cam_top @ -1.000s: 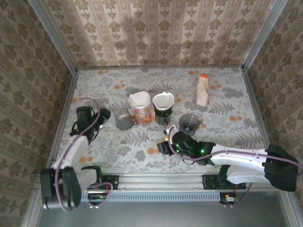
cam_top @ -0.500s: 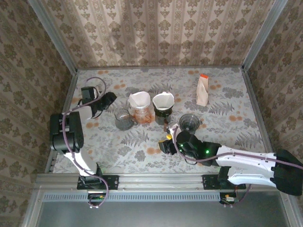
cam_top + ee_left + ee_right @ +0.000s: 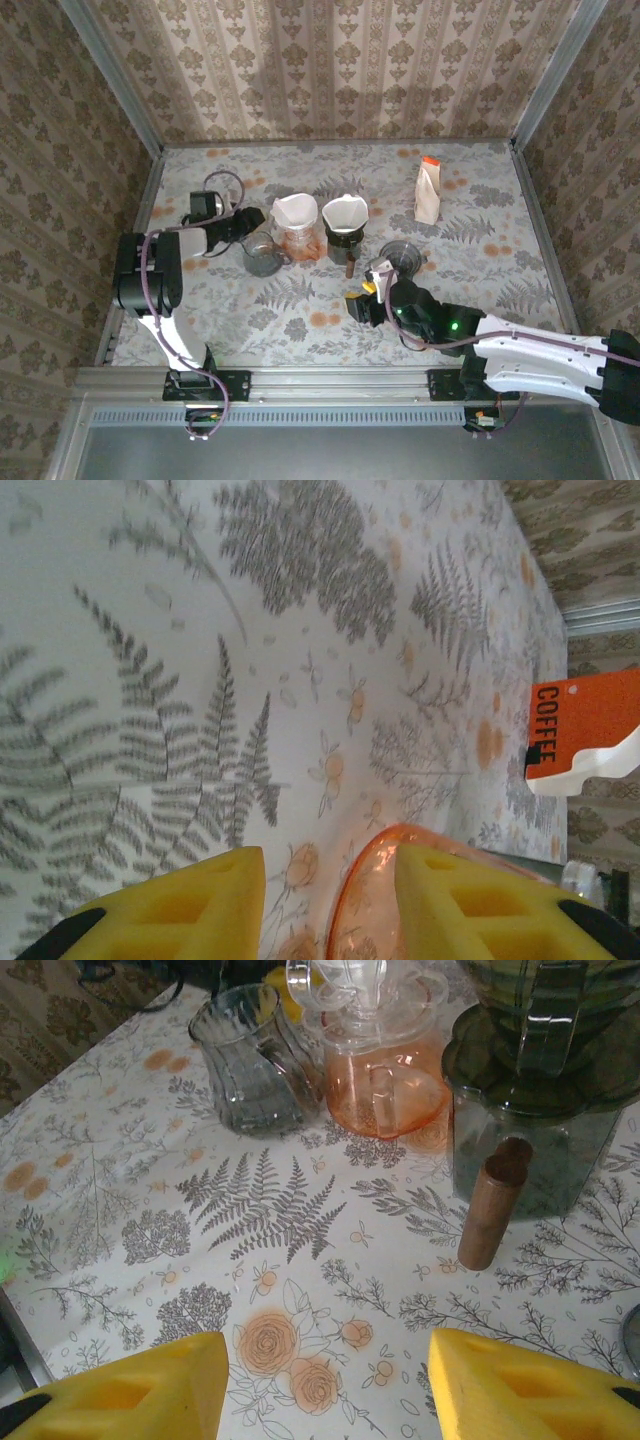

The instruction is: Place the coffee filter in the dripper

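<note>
Yellow-fingered left hand (image 3: 248, 224): just left of the orange dripper (image 3: 297, 243), low over the counter (image 3: 250, 310). Fingers apart, clamped on nothing. In the left wrist view (image 3: 322, 892) the orange dripper's rim (image 3: 362, 880) sits in the gap and behind the right-side finger (image 3: 470, 905).
Glass cup (image 3: 260, 254): clear, upright, touching or almost touching the orange dripper on its near-left. Also seen in the right wrist view (image 3: 245, 1060).
Orange dripper: upright on the counter, handle facing the arms (image 3: 385, 1075).
Paper filter (image 3: 293, 210): white cone seated in the top of the orange dripper.
Dark dripper (image 3: 345, 238): just right of the orange dripper, stacked on a dark glass server (image 3: 530, 1135). Carries a second filter (image 3: 344, 212), also white.
Wooden handle (image 3: 490, 1210): sticks out of the server on the near side, right of the orange dripper.
Right hand (image 3: 357, 300): near-right of the orange dripper, above bare counter. Fingers wide apart, nothing between them (image 3: 325, 1385).
Dark vessel (image 3: 400, 257): round, further right of the orange dripper, standing alone. Can't tell what it is.
Coffee bag (image 3: 428, 190): orange-topped, upright, well right of the orange dripper toward the back wall. "COFFEE" reads in the left wrist view (image 3: 580, 740).
</note>
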{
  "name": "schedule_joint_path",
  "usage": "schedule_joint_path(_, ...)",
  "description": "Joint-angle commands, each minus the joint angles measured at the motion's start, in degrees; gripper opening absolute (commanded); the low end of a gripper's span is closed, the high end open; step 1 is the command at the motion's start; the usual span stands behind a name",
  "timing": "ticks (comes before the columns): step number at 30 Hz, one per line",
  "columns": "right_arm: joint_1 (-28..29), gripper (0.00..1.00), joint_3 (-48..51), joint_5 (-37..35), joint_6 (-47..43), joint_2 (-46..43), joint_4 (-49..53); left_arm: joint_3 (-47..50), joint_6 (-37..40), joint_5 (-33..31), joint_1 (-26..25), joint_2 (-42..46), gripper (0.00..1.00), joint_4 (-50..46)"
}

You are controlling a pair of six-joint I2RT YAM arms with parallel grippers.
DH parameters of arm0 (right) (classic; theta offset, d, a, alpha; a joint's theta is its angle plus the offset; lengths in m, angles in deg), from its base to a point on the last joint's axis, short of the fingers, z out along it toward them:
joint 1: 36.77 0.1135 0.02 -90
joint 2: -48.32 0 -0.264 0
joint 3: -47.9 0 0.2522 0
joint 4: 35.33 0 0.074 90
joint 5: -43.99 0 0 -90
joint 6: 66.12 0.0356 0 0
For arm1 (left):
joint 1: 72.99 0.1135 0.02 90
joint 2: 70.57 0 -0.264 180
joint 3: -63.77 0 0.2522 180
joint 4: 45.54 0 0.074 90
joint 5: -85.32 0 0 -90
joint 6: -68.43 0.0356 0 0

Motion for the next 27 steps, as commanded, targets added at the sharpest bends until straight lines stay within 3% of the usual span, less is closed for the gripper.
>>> schedule_joint_path(1, 0.2, 0.57, 0.2, -2.3, -1.3, -1.1, 2.0, 2.6, -2.2, 1.2, -0.6, 2.4, 0.4, 3.1)
schedule_joint_path(18, 0.2, 0.57, 0.5, -2.6, 0.5, -1.4, 2.6, 21.4, -4.0, -3.6, -8.7, 16.0, 0.39, 7.0)
schedule_joint_path(27, 0.3, 0.57, 0.0, -4.7, 3.8, -0.4, 6.1, 22.9, -9.9, -7.7, -26.9, 14.6, 0.39, 14.7)
